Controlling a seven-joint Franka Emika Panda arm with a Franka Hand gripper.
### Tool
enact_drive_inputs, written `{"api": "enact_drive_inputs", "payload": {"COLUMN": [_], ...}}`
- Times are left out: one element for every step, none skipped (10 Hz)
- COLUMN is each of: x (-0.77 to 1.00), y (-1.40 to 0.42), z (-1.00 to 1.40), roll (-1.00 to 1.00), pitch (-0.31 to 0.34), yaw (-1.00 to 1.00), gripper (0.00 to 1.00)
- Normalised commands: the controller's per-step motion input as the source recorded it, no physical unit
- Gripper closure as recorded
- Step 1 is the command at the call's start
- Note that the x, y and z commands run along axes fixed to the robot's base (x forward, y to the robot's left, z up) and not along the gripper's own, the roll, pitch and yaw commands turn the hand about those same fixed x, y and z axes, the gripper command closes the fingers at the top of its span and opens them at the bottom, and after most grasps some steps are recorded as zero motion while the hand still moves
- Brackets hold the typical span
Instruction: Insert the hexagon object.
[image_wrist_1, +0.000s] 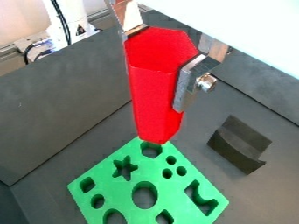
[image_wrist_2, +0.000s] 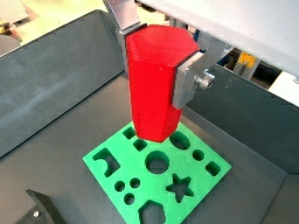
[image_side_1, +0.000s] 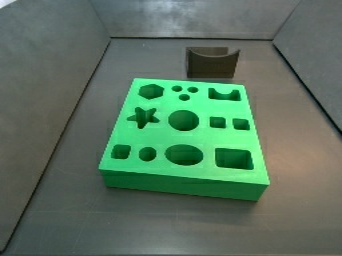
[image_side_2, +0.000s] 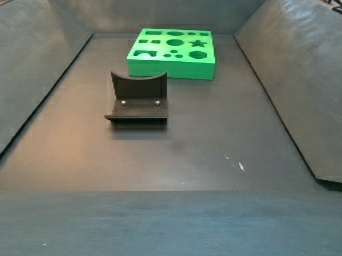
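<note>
The gripper (image_wrist_1: 162, 61) is clamped on the red hexagon peg (image_wrist_1: 153, 83), upright above the green block (image_wrist_2: 158, 171) in both wrist views — well clear of it. Neither side view shows gripper or peg. Pickup is done; alignment over the hexagon hole (image_side_1: 151, 91) and insertion remain — dark notched block (image_side_2: 138, 99) lies apart.

The end effector (image_wrist_1: 156, 66) has flat silver fingers (image_wrist_2: 190, 80) fastened with round screws.

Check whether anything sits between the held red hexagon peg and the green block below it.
Nothing visible does. In both wrist views the gripper holds the red hexagon peg above the green block; the dark grey notched block sits aside.
</note>
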Motion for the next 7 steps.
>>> {"api": "enact_drive_inputs", "payload": {"x": [0.02, 0.11, 0.08, 0.08, 0.0, -0.18, -0.27], "y": [0.0, 0.0, 0.03, 0.02, 0.11, 0.13, 0.14], "z": [0.0, -0.06, -0.15, -0.3, -0.77, -0.75, -0.72], "roll": [0.0, -0.02, -0.16, -0.15, -0.15, -0.2, -0.22], "pitch": [0.0, 0.019, 0.01, 0.01, 0.019, 0.0, 0.0], "yaw": [0.0, 0.0, 0.03, 0.02, -0.21, -0.42, -0.53], "gripper": [1.0, 1.0, 1.0, 1.0, 1.0, 1.0, 1.0]}}
